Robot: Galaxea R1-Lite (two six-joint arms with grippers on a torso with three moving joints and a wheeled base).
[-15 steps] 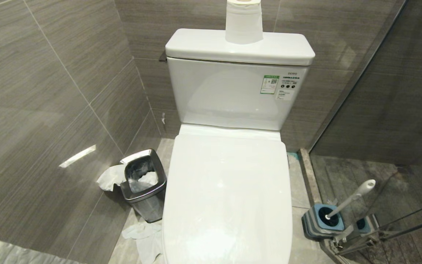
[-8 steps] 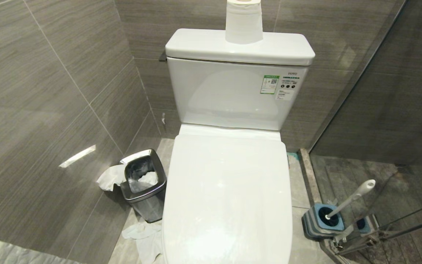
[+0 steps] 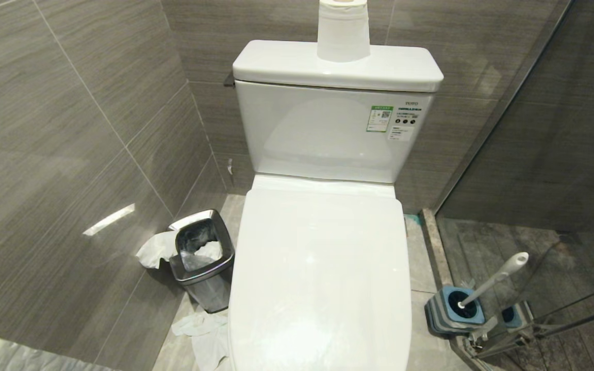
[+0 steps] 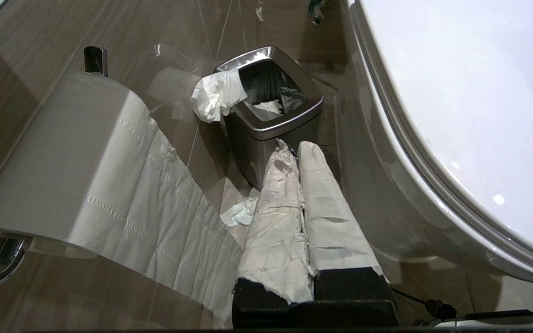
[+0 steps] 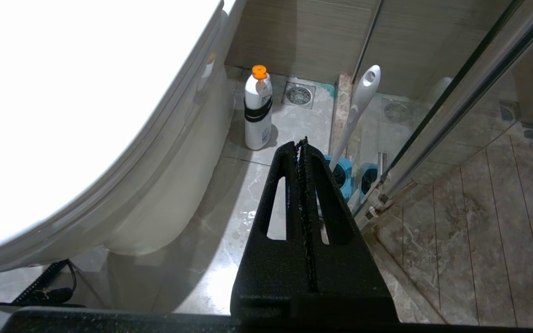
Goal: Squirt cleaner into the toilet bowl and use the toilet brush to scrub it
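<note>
Head view: glossy white ceramic toilet [image 3: 323,268] sitting lid-down, bowl hidden; tank sticker reading "TOTO". Slim white-grey toilet brush [image 3: 493,281] leaning in its blue holder on the toilet's right.

Left wrist view: paper-wrapped left gripper [image 4: 300,152] pressed together beside the steel waste bin [image 4: 271,111].

Right wrist view: black right gripper [image 5: 301,152] closed, empty; white orange-capped bottle [image 5: 257,108] (presumably cleaner, label unreadable) standing to the right of the bowl's base. Lifting the lid comes first.
</note>
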